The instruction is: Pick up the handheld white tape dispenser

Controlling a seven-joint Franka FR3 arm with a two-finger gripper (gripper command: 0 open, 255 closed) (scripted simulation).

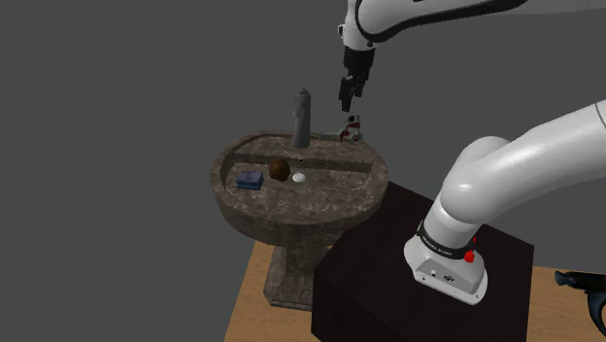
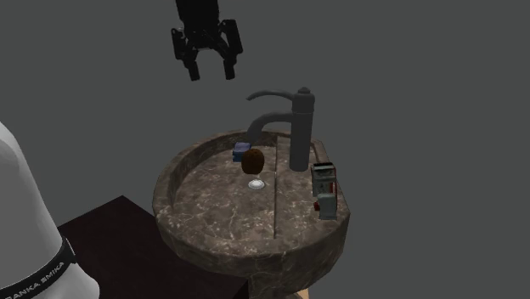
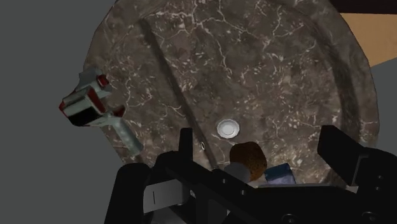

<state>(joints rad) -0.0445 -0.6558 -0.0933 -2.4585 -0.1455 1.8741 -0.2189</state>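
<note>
The tape dispenser (image 2: 324,188) is a small grey-white handheld piece with red and black parts. It lies on the rim of the dark marbled sink (image 2: 212,221), to the right of the faucet in the second exterior view. It also shows on the rim as the dispenser (image 1: 353,129) and the dispenser (image 3: 89,105). My black gripper (image 2: 206,64) hangs open well above the basin with nothing between its fingers. In the shoulder view the gripper (image 1: 350,92) sits just above the dispenser. In the wrist view the gripper (image 3: 258,135) points into the basin, with the dispenser off to one side of the fingers.
A tall grey faucet (image 2: 299,127) stands at the back of the sink, close to the dispenser. Inside the basin lie a brown rounded object (image 2: 253,160), a small blue object (image 2: 240,149) and the white drain (image 2: 256,183). The dark stand (image 1: 427,282) adjoins the sink pedestal.
</note>
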